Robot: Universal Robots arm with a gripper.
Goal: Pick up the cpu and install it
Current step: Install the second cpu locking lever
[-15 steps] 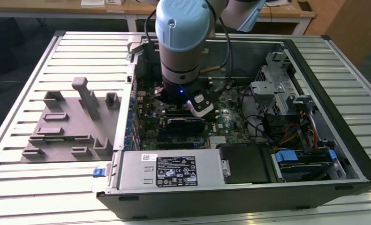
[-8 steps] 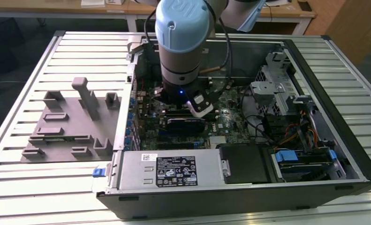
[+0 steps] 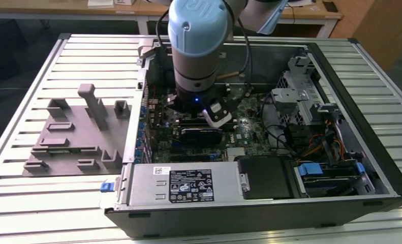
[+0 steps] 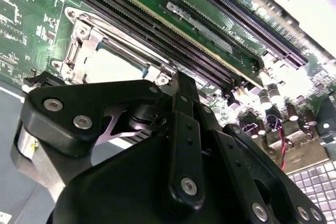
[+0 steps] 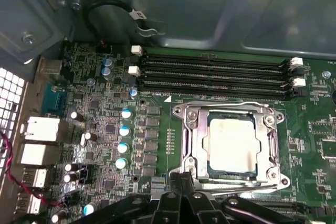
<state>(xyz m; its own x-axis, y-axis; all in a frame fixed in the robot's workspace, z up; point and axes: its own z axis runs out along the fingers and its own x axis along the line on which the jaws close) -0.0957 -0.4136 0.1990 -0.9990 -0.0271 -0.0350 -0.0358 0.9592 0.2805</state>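
Exterior view: the robot arm (image 3: 195,51) reaches down into an open computer case (image 3: 363,127) lying on a slatted metal table (image 3: 24,203). The gripper (image 3: 211,116) hangs low over the green motherboard (image 3: 245,137), near the middle of the case. On the exterior view's left, a grey plastic fixture (image 3: 79,132) with upright blocks rests on the table, well apart from the arm. A grey power supply (image 3: 184,184) occupies the near edge of the case.

First wrist view: the cpu (image 5: 232,146) lies flat inside the metal-framed socket (image 5: 190,145), its pale top plate facing up and its edges square to the frame. Rows of dark memory slots (image 5: 215,74) run beside the socket. The black gripper linkage (image 5: 181,203) sits just beside the socket's edge, and no part of it touches the cpu.

Second wrist view: the same socket (image 4: 84,40) appears from a lower angle, the cpu (image 4: 113,65) seated within it, partly hidden behind the gripper body (image 4: 157,182). The jaws are closed. The gripper holds nothing that can be seen.
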